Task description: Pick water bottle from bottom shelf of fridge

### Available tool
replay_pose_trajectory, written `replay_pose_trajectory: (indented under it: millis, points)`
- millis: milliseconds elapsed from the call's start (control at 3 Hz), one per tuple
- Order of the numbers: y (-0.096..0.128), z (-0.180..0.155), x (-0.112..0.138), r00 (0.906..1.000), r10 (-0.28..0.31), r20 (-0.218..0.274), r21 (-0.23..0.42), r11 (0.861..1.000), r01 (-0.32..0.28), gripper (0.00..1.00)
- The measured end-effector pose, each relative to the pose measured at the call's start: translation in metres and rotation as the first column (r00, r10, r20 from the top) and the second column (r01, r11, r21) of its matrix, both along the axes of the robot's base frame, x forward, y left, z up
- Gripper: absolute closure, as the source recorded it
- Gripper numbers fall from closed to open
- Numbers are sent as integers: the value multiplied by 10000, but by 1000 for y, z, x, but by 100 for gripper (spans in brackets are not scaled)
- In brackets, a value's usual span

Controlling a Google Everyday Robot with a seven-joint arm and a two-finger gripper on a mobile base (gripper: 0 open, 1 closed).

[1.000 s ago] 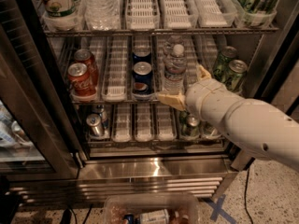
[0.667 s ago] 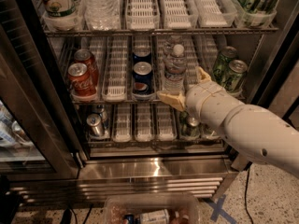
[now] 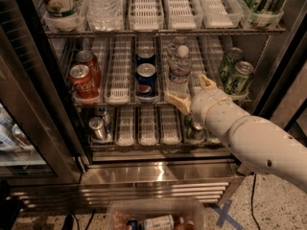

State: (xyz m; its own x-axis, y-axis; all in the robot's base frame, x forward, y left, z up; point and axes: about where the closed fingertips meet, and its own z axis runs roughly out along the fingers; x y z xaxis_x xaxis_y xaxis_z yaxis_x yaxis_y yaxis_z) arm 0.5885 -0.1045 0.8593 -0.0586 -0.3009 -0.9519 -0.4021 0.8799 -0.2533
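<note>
The water bottle [image 3: 179, 73], small, clear and ribbed with a white cap, stands upright in a white lane of the middle shelf [image 3: 118, 78], between blue Pepsi cans [image 3: 146, 78] and green cans [image 3: 236, 74]. A second similar bottle stands behind it. Red cola cans [image 3: 82, 80] are at the shelf's left. My gripper [image 3: 192, 92] is open, with tan fingers [image 3: 177, 102] spread. It sits at the shelf's front edge, just right of and below the bottle's base, holding nothing. My white arm comes in from the lower right and hides part of the rack below.
The fridge [image 3: 144, 174] has its dark-framed door [image 3: 43, 95] open at left. A lower rack holds silver cans [image 3: 97, 127] and a green can. The shelf above carries a big clear bottle [image 3: 103, 4]. A plastic bin [image 3: 153, 213] sits on the floor.
The gripper stays in almost the same place beside the bottle, open throughout. The bottle and cans have not moved.
</note>
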Motion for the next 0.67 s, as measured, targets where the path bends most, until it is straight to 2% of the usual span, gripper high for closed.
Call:
replay_pose_trajectory:
  millis: [667]
  points:
    - [4, -2, 9, 10000, -76, 35, 803, 9967, 73, 27]
